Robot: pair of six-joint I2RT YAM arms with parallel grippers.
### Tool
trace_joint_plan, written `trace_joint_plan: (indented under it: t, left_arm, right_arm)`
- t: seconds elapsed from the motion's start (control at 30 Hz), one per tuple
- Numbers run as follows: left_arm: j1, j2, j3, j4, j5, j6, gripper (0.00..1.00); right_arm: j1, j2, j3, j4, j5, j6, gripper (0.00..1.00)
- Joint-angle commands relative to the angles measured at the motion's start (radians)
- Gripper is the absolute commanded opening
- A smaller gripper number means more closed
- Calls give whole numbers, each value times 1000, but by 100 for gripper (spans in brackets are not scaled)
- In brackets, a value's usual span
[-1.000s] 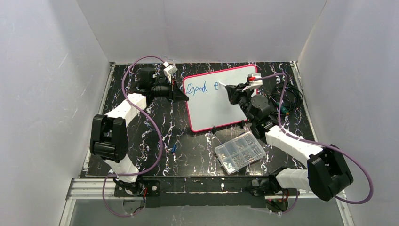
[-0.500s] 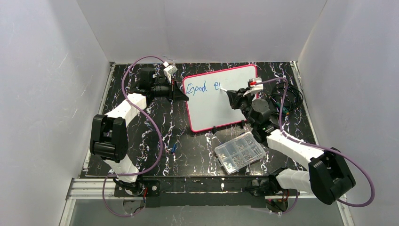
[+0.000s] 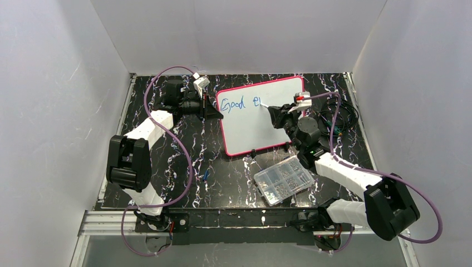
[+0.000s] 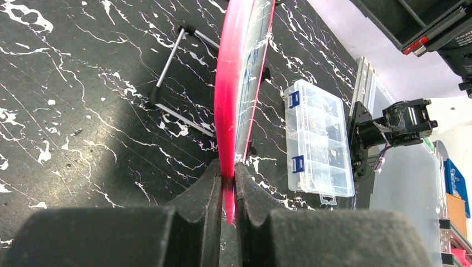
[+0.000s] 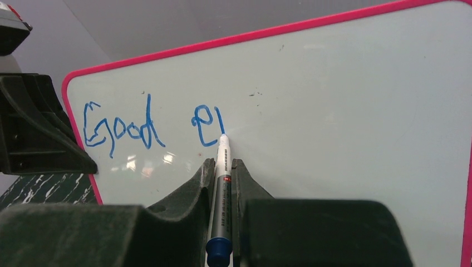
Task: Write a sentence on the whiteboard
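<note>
- Black, white-veined bench [image 3: 183,139] fills the top view, and the whiteboard [image 3: 250,125] stands at its far middle, between the two arms.
- The sentence [image 3: 239,104] runs in blue along the board's upper left; only "Good e" and one more stroke can be read.
- The left tool [image 3: 216,113] sits at the board's left edge. The right tool [image 3: 273,114] is over the board's upper middle, with a marker [image 3: 264,105] pointing at the writing.
- A clear parts box [image 3: 283,179] lies nearer the arm bases, apart from the board's lower right corner.

- In the left wrist view the whiteboard [image 4: 229,111] appears edge-on, its pink frame running away from the camera.
- The left tool [image 4: 227,172] is clamped tight on that frame, one finger on each face.
- A wire stand [image 4: 178,83] rests on the bench [image 4: 83,111] behind the board, and the parts box [image 4: 318,144] lies on the front side.

- In the right wrist view the right tool [image 5: 222,167] is closed on the marker [image 5: 221,178], barrel between the fingers, blue end towards the camera.
- The marker's tip touches the whiteboard [image 5: 345,111] at the foot of the stroke after the "e".
- The sentence [image 5: 150,125] reads "Good e" plus that upright stroke.
- The left tool [image 5: 39,133] shows at the board's left edge.
</note>
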Motion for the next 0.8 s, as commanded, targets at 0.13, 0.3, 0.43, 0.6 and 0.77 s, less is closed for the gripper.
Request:
trace_joint_plan:
  t: [0.13,0.3,0.43,0.6,0.77]
  left_arm:
    - [1,-63,16,2,38,9,0]
    - [1,-63,17,2,39,10,0]
    - [1,-62,17,2,38,10,0]
    - [0,-63,17,2,38,9,0]
    - [1,-62,18,2,39,8,0]
  right_arm:
    - [-1,32,82,93,59,-16,1]
    - [-1,28,73,90,111,-31,1]
    - [-1,6,57,64,126,-33,1]
    - [-1,-7,30,36,98,-27,1]
    - [-1,-24,-12,17,79,-6,1]
